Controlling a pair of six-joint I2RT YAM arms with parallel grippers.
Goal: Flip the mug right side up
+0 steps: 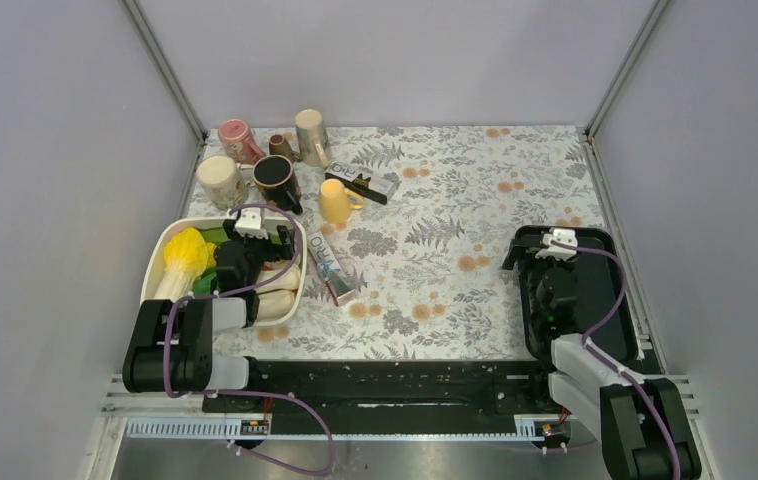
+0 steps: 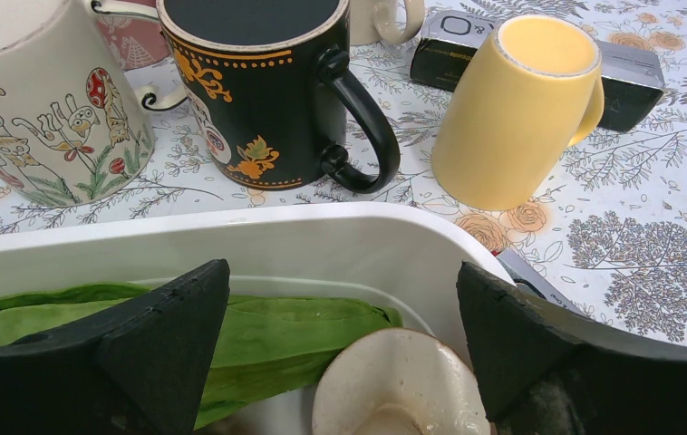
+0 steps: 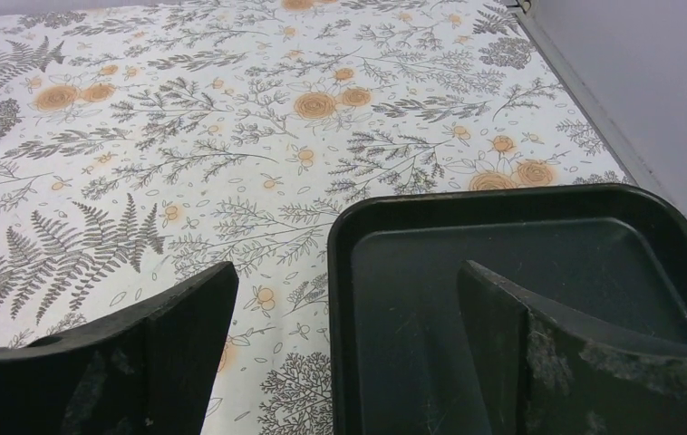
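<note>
A yellow mug point(image 1: 336, 200) stands upside down on the floral table, base up, its handle to the right; it also shows in the left wrist view point(image 2: 512, 118). My left gripper point(image 1: 260, 230) is open and empty over the white basin point(image 1: 170, 235), a short way in front of the mug and left of it. In its wrist view the left gripper point(image 2: 344, 281) has its jaws wide apart above a green leaf point(image 2: 285, 335) and a pale mushroom point(image 2: 399, 385). My right gripper point(image 1: 545, 248) is open and empty over the left rim of a black tray point(image 1: 605, 290), far from the mug.
A black mug point(image 1: 277, 180), a cream patterned mug point(image 1: 219, 180), a pink mug point(image 1: 238, 138), a small brown mug point(image 1: 281, 146) and a beige mug point(image 1: 311, 135) crowd the back left. A black box point(image 1: 362, 182) lies behind the yellow mug and a toothpaste box point(image 1: 331, 263) in front.
</note>
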